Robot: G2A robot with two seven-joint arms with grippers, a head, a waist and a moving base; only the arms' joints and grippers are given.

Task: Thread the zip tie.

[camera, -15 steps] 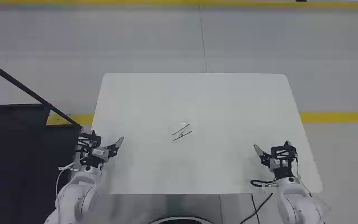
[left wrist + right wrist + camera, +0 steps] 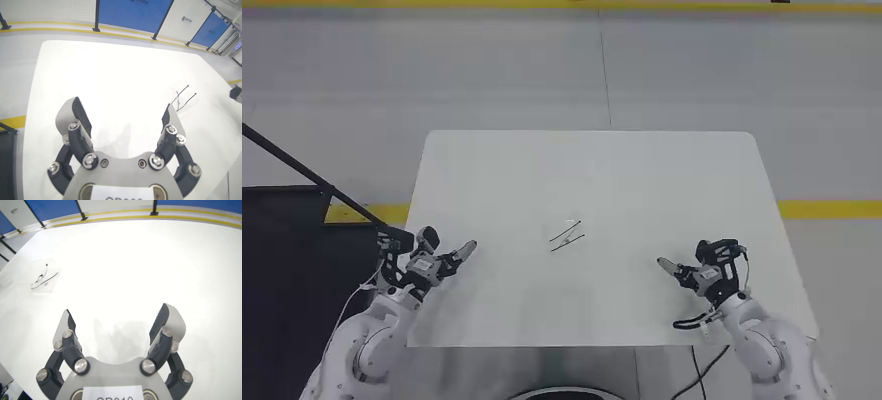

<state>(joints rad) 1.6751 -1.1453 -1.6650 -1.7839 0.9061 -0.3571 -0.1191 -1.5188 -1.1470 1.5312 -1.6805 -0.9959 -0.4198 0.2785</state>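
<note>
Two thin black zip ties [image 2: 567,236] lie side by side near the middle of the white table [image 2: 642,180]. In the right wrist view the zip ties [image 2: 42,276] rest on a small clear block [image 2: 48,283]. The left wrist view shows the zip ties [image 2: 186,98] ahead and off to one side. My left gripper [image 2: 454,256] hovers over the table's front left part, open and holding nothing [image 2: 122,106]. Over the front right part my right gripper [image 2: 677,268] is open and holds nothing as well [image 2: 116,308]. Both are well short of the ties.
A dark stand with a slanted black bar [image 2: 287,165] stands just off the table's left side. A black cable [image 2: 692,322] hangs at the front right edge. Yellow floor lines [image 2: 832,209] run beside the table.
Both grippers have moved inward over the table toward the zip ties, the right one farther than the left. The zip ties have not moved.
</note>
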